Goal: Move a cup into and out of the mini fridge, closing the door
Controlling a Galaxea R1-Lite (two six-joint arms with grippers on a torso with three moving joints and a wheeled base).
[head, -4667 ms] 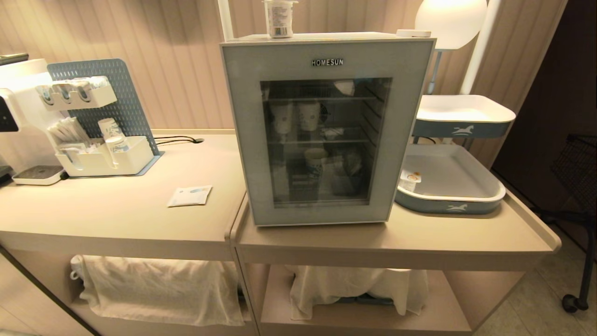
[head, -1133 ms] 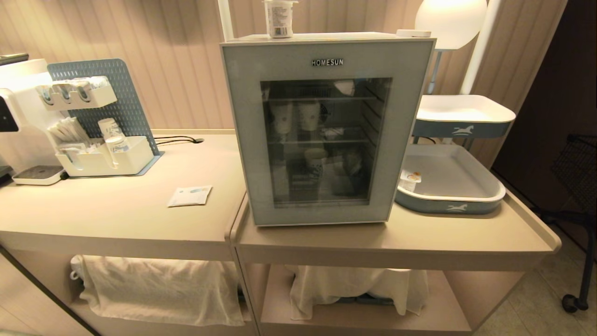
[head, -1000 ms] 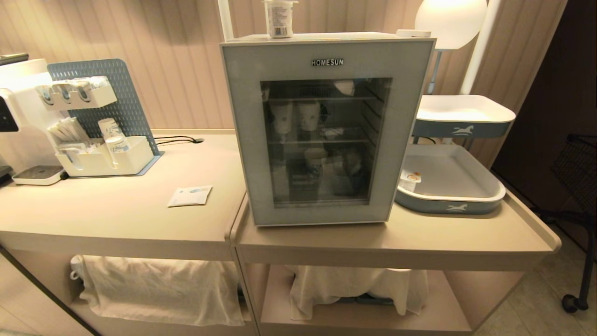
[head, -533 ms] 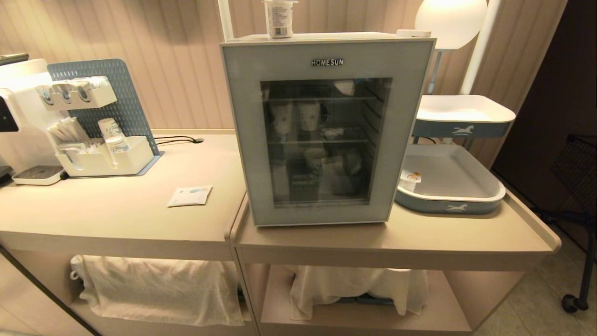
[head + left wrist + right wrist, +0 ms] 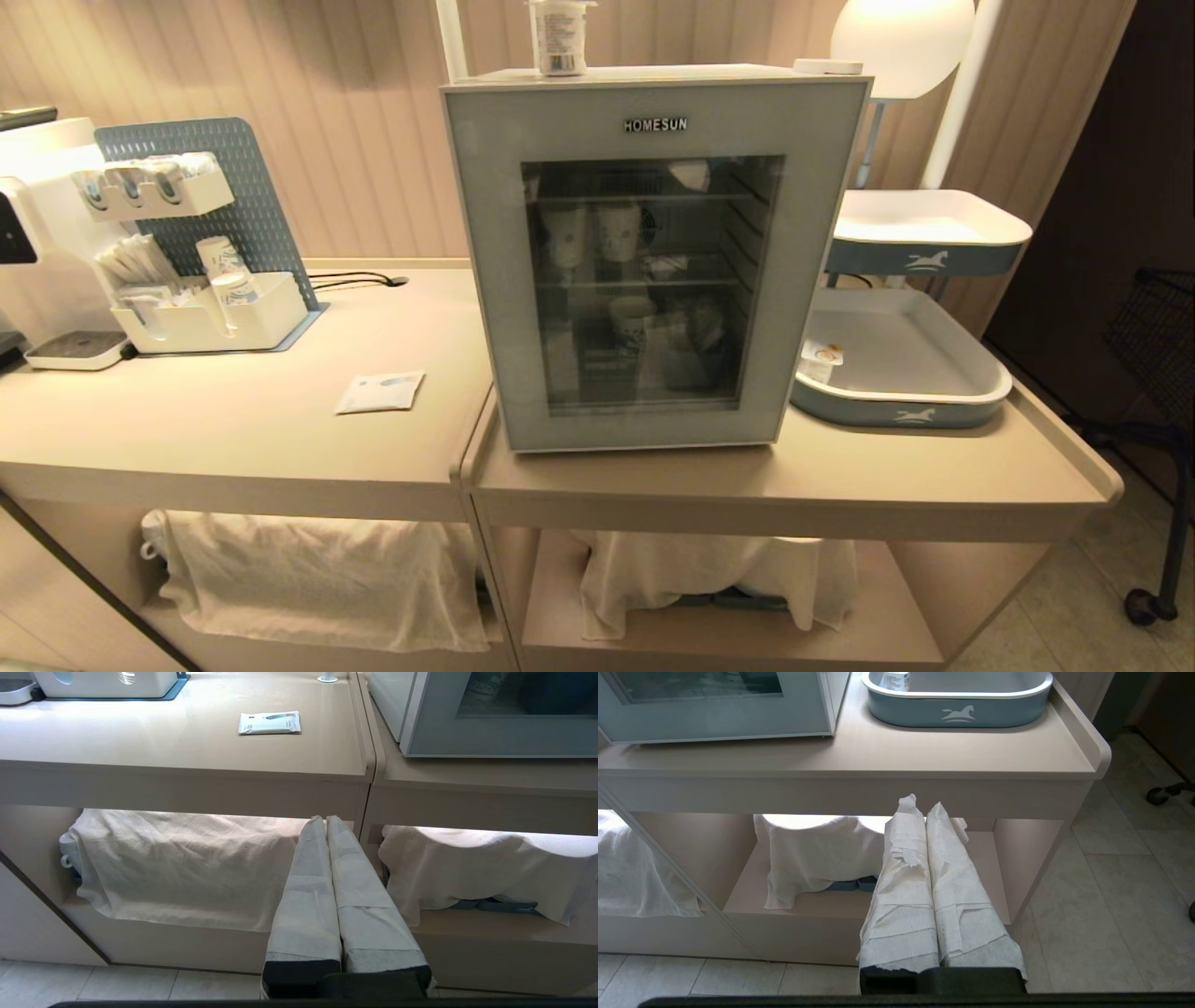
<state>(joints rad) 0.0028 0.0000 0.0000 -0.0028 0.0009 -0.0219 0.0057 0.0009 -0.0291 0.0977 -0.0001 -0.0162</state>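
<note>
Head view: the cup (image 5: 559,35) stands on the mini fridge (image 5: 644,257), at 12 o'clock of its closed door (image 5: 485,261). Left gripper (image 5: 326,820) and right gripper (image 5: 920,805) hang low, empty, fingers pressed together; it seems nothing is begun yet.

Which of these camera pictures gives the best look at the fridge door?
The head view: the door shows whole, shut, with its HOMESUN lettering and dark window. The left wrist view catches only its lower corner; the right wrist view only its lower strip.
</note>
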